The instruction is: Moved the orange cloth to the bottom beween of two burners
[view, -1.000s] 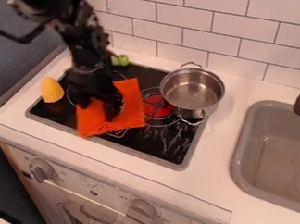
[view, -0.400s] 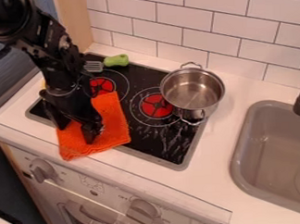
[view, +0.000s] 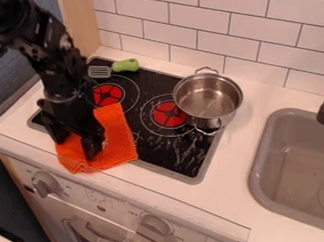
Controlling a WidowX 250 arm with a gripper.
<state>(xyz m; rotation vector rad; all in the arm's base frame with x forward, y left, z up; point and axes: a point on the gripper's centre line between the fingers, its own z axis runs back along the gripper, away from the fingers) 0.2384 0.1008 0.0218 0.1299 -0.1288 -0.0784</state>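
The black gripper [view: 75, 146] hangs over the front left of the stove, its two fingers spread apart above the cloth. Beneath it the orange cloth [view: 117, 137] lies across the stovetop's front left edge, and its lower corner rests on the white counter. The left burner [view: 107, 95] is just behind the cloth. To the right of the cloth, apart from it, is the other red burner [view: 169, 114]. The arm and gripper cover the cloth's left part, so whether they touch cannot be told.
A steel pot [view: 207, 100] stands at the stove's right side, next to the right burner. Behind the left burner lies a spatula with a green handle [view: 126, 65]. The grey sink [view: 293, 158] is at the right, and a tiled wall [view: 188, 22] runs along the back.
The gripper and orange cloth have shifted left and toward the front edge. The left burner and spatula are now uncovered, while the yellow corn seen at the left earlier is hidden behind the arm.
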